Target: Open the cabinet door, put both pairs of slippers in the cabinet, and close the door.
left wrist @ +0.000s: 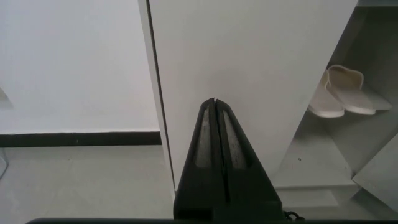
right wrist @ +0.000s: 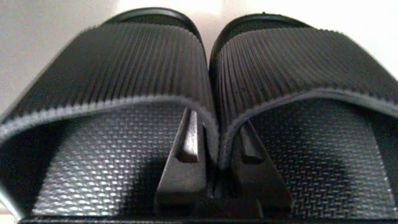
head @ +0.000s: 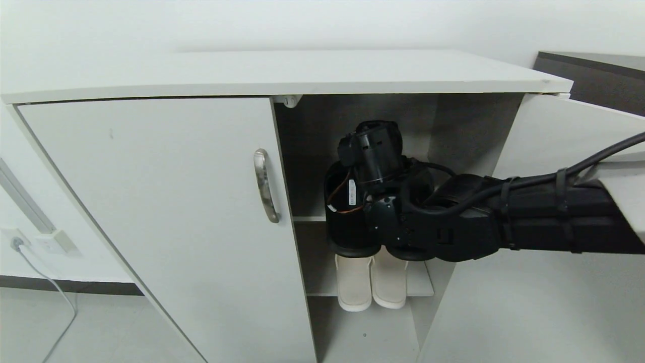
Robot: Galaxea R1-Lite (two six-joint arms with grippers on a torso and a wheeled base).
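Observation:
The white cabinet [head: 302, 70] has its right door [head: 554, 131] swung open and its left door [head: 151, 201] closed, with a metal handle [head: 265, 185]. A white pair of slippers [head: 371, 280] [left wrist: 339, 93] lies on the lower shelf [head: 421, 285], toes inward. My right arm [head: 504, 217] reaches into the open half, holding the black pair of slippers [head: 345, 227] [right wrist: 143, 93] just above the white pair. My right gripper [right wrist: 216, 152] is shut on the two touching inner walls of the black slippers. My left gripper [left wrist: 214, 124] is shut on nothing, in front of the closed left door.
A wall socket with a white cable [head: 20, 244] sits low on the wall left of the cabinet. A dark piece of furniture [head: 594, 75] stands behind the open door at the right. Grey floor [head: 75, 327] lies in front of the cabinet.

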